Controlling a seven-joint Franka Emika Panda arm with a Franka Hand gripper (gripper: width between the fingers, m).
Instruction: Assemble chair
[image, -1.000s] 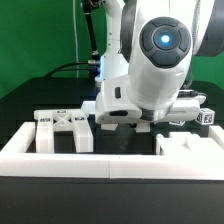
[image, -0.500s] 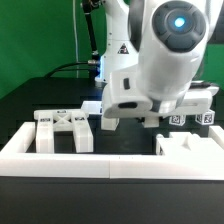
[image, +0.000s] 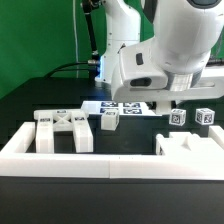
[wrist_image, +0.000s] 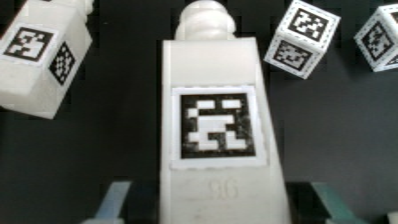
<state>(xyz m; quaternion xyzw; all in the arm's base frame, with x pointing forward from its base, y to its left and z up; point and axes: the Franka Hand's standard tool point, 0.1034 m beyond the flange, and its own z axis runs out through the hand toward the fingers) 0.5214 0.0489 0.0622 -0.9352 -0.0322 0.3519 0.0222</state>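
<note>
Though hidden in the exterior view, jaws (wrist_image: 210, 200) clamped around tagged square post (wrist_image: 214, 110).

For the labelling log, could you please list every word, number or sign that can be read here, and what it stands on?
No words or brands can be read, but the number 96 is embossed on the held post.
Black-and-white square tag, a pattern and no text: on the post between the gripper's fingers.
Similar tags: on the loose posts, the cross-braced frame and the marker board.

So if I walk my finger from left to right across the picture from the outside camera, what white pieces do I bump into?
Cross-braced frame → small tagged post → stepped block by the front wall → tagged cube at the far right.
</note>
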